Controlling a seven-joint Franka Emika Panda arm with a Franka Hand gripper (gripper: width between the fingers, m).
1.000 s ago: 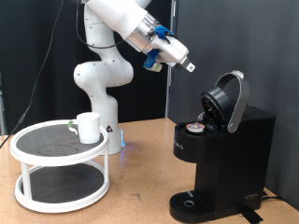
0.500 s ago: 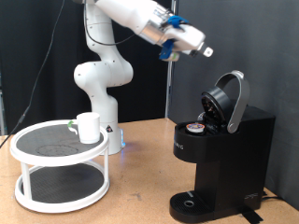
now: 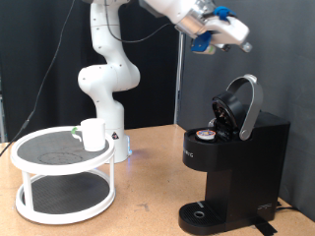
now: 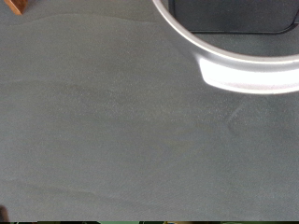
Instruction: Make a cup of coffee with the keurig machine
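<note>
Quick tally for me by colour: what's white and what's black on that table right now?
White: 2, the cup and the two-tier stand it sits on.
Black: 1, the keurig machine, lid up with a pod in it.
Total: 3.
The claw is above the machine, holding nothing visible.

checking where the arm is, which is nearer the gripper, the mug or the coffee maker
The keurig machine. The gripper hangs just above its raised lid, while the cup sits far off on the white tiered stand.
</note>
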